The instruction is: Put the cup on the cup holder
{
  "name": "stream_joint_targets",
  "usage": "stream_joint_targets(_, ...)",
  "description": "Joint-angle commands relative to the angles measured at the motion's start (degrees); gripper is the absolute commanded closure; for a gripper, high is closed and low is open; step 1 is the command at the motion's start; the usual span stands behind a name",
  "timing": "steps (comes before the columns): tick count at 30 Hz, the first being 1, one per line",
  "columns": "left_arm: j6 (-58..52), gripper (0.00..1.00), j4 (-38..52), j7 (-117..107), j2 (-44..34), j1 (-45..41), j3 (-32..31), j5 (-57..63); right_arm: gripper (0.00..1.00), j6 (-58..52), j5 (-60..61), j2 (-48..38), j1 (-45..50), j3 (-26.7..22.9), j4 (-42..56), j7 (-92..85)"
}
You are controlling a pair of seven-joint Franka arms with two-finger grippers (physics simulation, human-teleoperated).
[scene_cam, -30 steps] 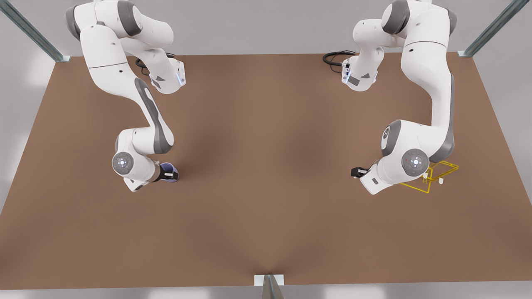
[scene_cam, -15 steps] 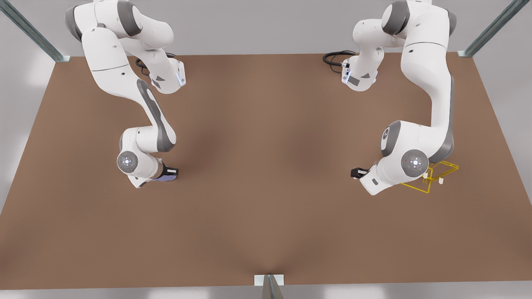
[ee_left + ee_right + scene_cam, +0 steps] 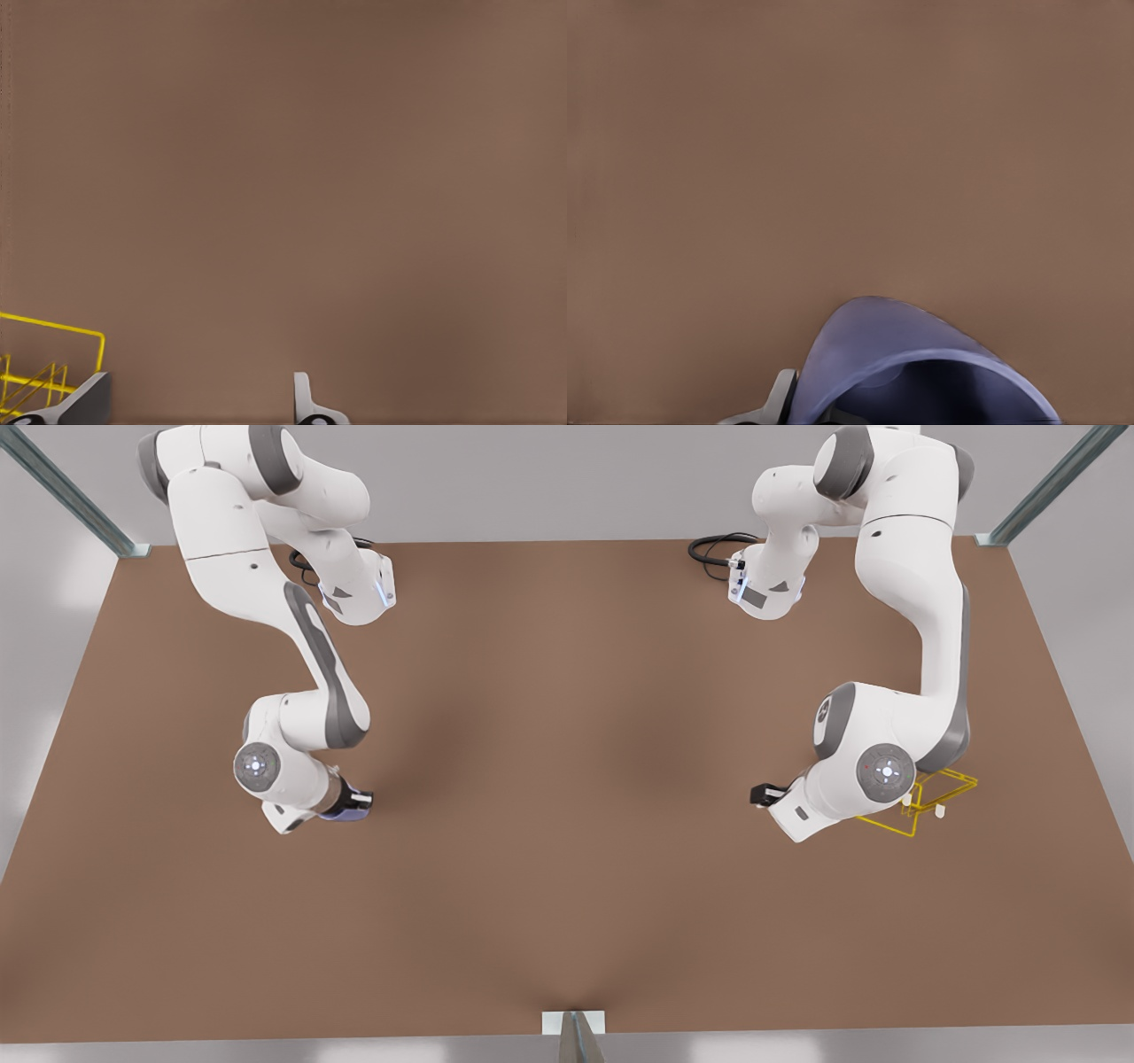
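The lavender-blue cup [image 3: 340,813] sits in my right gripper [image 3: 354,801], which is shut on it just above the brown table, at the front view's left. In the right wrist view the cup [image 3: 912,363] is tilted, its open mouth facing the camera, with one finger [image 3: 780,398] against its side. The yellow wire cup holder [image 3: 886,828] stands on the table at the front view's right, partly hidden under my left arm. My left gripper [image 3: 760,792] waits open beside it, and in the left wrist view the rack's frame [image 3: 53,325] lies just past one finger [image 3: 89,397].
A black cable [image 3: 713,545] coils by the arm base at the table's far edge. Metal frame posts [image 3: 1050,487] stand at the far corners and one [image 3: 574,1036] at the near edge. Bare brown tabletop [image 3: 567,779] separates the two grippers.
My right wrist has turned and shifted slightly toward the front view's left, carrying the cup, which now shows below the fingers. The left arm has stayed still.
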Motion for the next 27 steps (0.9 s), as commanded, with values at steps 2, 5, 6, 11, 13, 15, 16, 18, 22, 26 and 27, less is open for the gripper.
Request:
stream_joint_targets(2,-0.03,0.0,0.05,-1.62,-0.07,0.0,0.09,0.29,0.79,-10.52,3.14,0.82,0.16,4.97,7.16,15.42)
stream_joint_targets(5,-0.47,0.0,0.31,-6.8,-0.16,0.0,0.0,0.11,0.79,-12.37,8.93,5.3,0.16,11.74,16.3,28.61)
stream_joint_targets(6,-0.64,0.0,0.4,-8.3,-0.16,0.0,0.0,0.11,0.79,-12.2,14.47,6.35,0.16,12.88,17.1,30.02)
stream_joint_targets(11,-0.82,0.0,0.31,-9.44,0.02,0.0,0.09,0.2,0.79,-9.74,39.43,12.68,2.54,13.67,19.82,27.3)
stream_joint_targets(13,-0.82,0.0,0.23,-9.7,0.19,0.0,0.18,0.29,0.79,-9.56,49.37,16.37,2.8,13.67,19.73,20.62)
stream_joint_targets(15,-0.91,0.0,0.4,-18.36,-0.07,0.0,0.18,-0.23,0.79,-9.47,55.59,19.09,3.32,13.67,19.82,18.51)
stream_joint_targets(16,-1.26,0.0,1.45,-46.82,-1.91,0.0,0.09,-8.92,0.79,-6.05,57.89,20.59,3.59,15.42,19.82,17.89)
stream_joint_targets(18,-1.17,0.0,7.34,-88.09,-1.12,-2.19,-1.23,-10.61,0.79,0.46,61.32,23.4,3.5,19.91,20.35,17.89)
stream_joint_targets(22,3.57,0.0,8.31,-120.53,-0.07,-9.14,-1.32,-3.58,0.79,18.73,63.26,34.3,8.16,26.33,32.65,18.07)
stream_joint_targets(26,7.0,0.0,8.31,-136.7,2.65,-16.61,-1.23,-3.4,0.79,23.93,62.03,37.56,11.85,22.81,37.49,17.98)
stream_joint_targets(27,9.55,0.0,8.31,-140.57,3.44,-18.46,-1.23,-3.31,0.79,23.93,61.94,37.64,11.85,22.29,37.14,17.89)
